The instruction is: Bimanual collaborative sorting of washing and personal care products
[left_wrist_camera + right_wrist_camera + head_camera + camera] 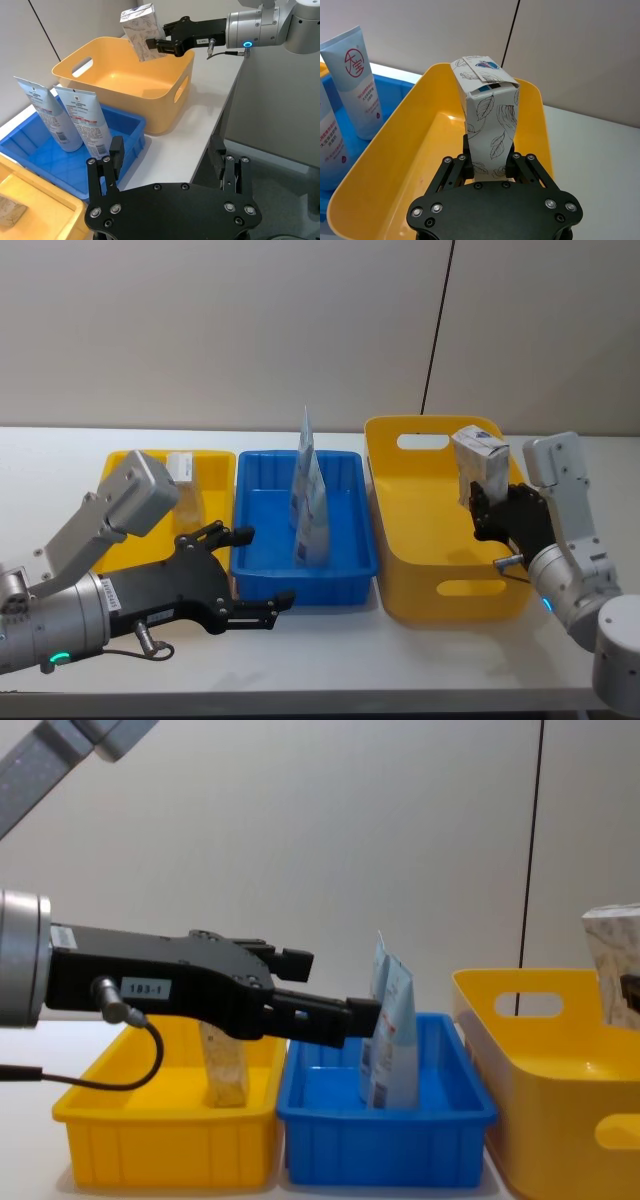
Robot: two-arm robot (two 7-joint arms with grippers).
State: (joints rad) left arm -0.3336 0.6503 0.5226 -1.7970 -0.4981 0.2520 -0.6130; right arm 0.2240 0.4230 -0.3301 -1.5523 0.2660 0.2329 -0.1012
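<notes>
Currently, the right pincer (492, 508) is seen closed on the leaf-printed pack (481, 462), which is gripped by its lower part and held upright, its folded top uppermost. The pack is positioned over the right-hand side of the deep yellow bin (400, 540), with its lower end about level with the rim; whether it touches the rim cannot be told. From the right wrist view, black fingers (517, 162) are seen pressed against both sides of the pack, and the bin's bare floor is visible beneath. The left pincer (262, 565) is found spread wide and holding nothing; it is held low over the worktop (400, 665), just in front of the near left corner of the blue tray (265, 525). Two pale-blue and white squeeze tubes are recorded standing upright, side by side and touching, inside the blue tray, towards its middle. The blue tray is set between the deep yellow bin on the right and a shallow yellow tray (218, 456) on the left, all three close beside one another on the worktop. A small pale packet (181, 466) is noted standing in the shallow yellow tray, near its far side. In the chest view the left pincer is seen reaching across in front of the shallow tray, its tips level with the tubes. The two pincers are well apart, with the blue tray lying between them.
</notes>
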